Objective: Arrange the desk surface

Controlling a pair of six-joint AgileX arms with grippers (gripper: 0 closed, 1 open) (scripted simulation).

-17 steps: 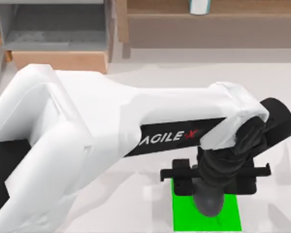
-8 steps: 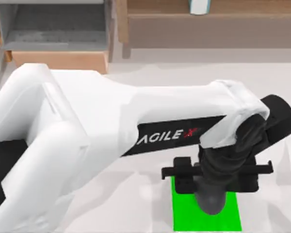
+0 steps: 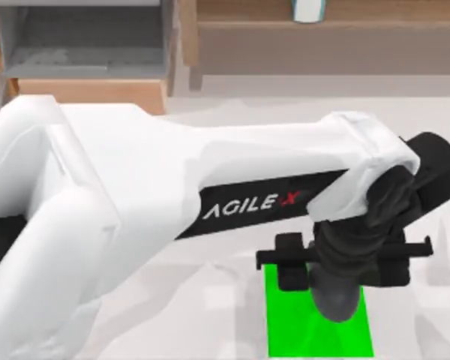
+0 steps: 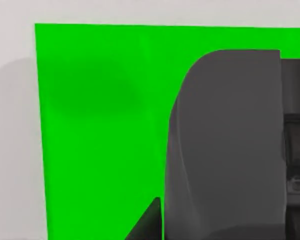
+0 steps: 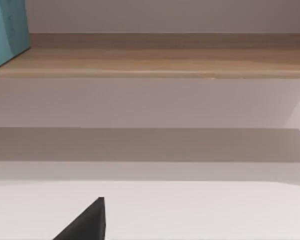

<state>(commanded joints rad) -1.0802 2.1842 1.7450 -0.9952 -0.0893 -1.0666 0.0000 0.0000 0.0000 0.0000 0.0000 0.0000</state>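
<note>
Drawer unit: a brown wooden unit (image 3: 90, 94) stood at the far left of the top view, against the back of the table, its grey inside open to the camera
Left arm: the white AgileX arm (image 3: 135, 202) reached from the top view's left edge across the middle toward the right
Desk surface: the plain white desk surface (image 3: 424, 330) ran under everything, from the wooden units at the back to the near edge; it also showed as a pale strip beside the green in the left wrist view (image 4: 12, 150)
Green rectangle: a bright green rectangle (image 3: 292, 330) lay flat on the desk, right of centre at the near edge of the top view
Left gripper: the left gripper (image 3: 343, 259) hung over the far part of the green rectangle, its black crossbar lying left to right
Left grip: closed on a dark grey rounded object (image 3: 336, 304), with a black finger (image 4: 147, 222) against one side of it in the left wrist view
Grey object: it (image 4: 225, 150) was over the green rectangle (image 4: 100, 125); whether it touched the green could not be told
Shelf: a brown wooden shelf (image 3: 360, 30) ran along the back right
Teal box: a teal box (image 3: 309, 9) stood on the shelf board (image 5: 165, 62)
Right gripper: the right gripper (image 5: 87, 225) was above the white desk, facing the shelf
Right grip: could not be told
</note>
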